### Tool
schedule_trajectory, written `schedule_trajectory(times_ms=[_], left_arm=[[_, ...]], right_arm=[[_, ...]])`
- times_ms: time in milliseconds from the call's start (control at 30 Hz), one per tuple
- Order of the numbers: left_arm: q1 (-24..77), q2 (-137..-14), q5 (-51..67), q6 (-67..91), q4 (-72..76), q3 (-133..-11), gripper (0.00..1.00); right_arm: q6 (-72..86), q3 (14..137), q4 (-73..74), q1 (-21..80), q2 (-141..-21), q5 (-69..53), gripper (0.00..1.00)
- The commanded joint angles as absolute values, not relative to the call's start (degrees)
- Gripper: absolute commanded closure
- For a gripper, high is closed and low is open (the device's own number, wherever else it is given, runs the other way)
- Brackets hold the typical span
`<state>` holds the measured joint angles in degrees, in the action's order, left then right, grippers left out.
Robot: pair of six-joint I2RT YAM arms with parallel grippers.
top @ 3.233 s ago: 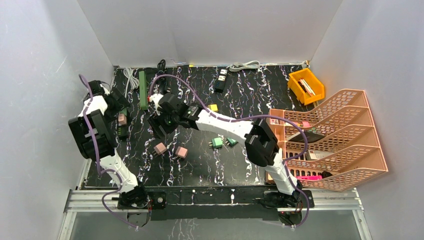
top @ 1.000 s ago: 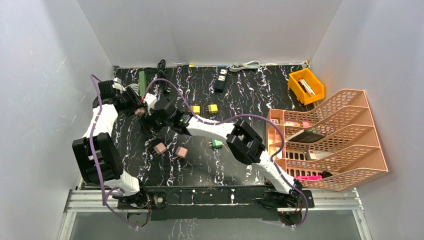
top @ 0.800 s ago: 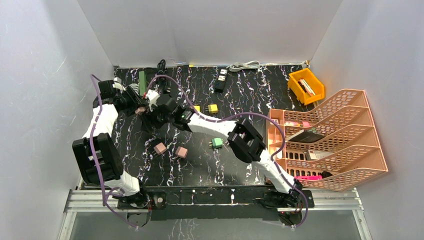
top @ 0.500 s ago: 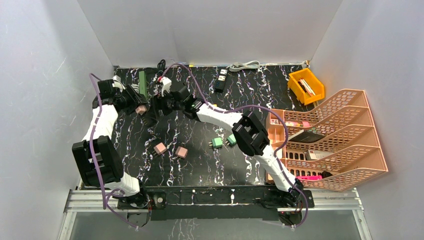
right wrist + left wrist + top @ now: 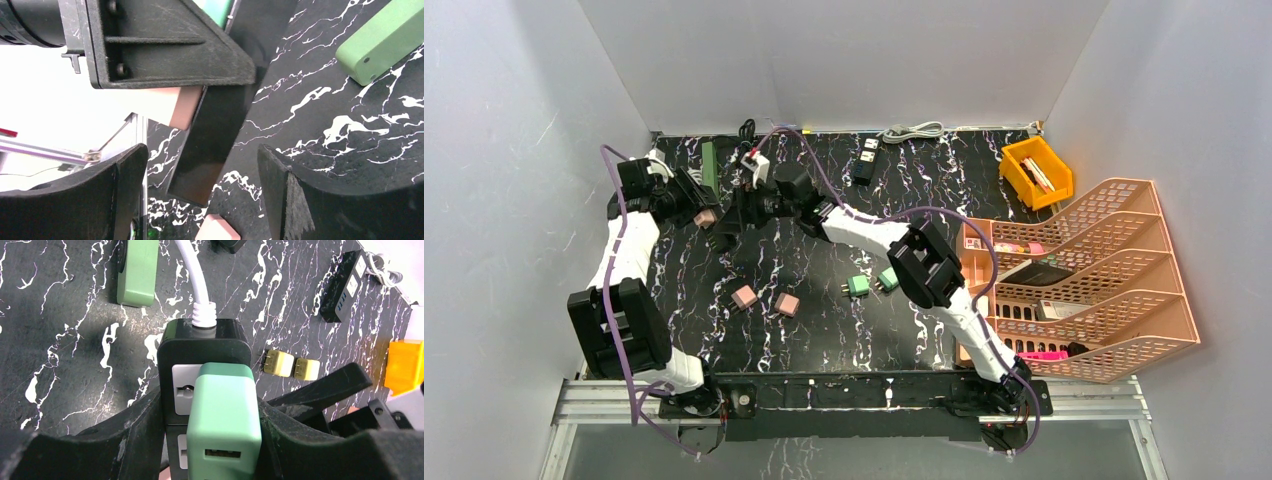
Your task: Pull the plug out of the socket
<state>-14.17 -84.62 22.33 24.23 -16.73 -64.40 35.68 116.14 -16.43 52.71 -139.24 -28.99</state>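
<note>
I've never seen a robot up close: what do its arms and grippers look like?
Both the left arm and right arm have white links, chunky black joint blocks and a looping purple cable. The left gripper and right gripper are black, two-fingered.

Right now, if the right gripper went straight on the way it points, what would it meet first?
Probably the black strip that the left gripper holds. Its end lies just ahead, framed by the open fingers of the right gripper, though depth is unclear.
</note>
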Motion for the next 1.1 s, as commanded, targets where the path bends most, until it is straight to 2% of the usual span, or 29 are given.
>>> schedule_trajectory(times_ms=[0, 133, 267, 500, 1067], left_arm=[[-14.08, -80.78, 25.53, 23.78, -14.0, -64.19, 1.0], [-14.06, -80.22, 26.26, 23.83, -13.14, -63.73, 1.0], [-13.82, -79.63, 26.45, 23.73, -13.1, -63.26, 1.0], [-13.4, -79.74, 26.11, 23.95, -13.09, -63.26, 1.0], [-12.35, -80.63, 24.98, 25.06, -13.1, -63.05, 1.0]], right_arm=[[44.98, 113.89, -30.17, 49.4, -138.4, -36.93, 0.11], [51.92, 116.37, -33.54, 48.2, -140.79, -39.06, 0.06], [53.27, 122.11, -29.65, 48.33, -143.55, -39.37, 0.01], [49.2, 127.47, -19.41, 49.21, -144.94, -37.45, 0.01], [43.58, 133.71, -11.97, 52.24, -147.79, -34.75, 0.02]])
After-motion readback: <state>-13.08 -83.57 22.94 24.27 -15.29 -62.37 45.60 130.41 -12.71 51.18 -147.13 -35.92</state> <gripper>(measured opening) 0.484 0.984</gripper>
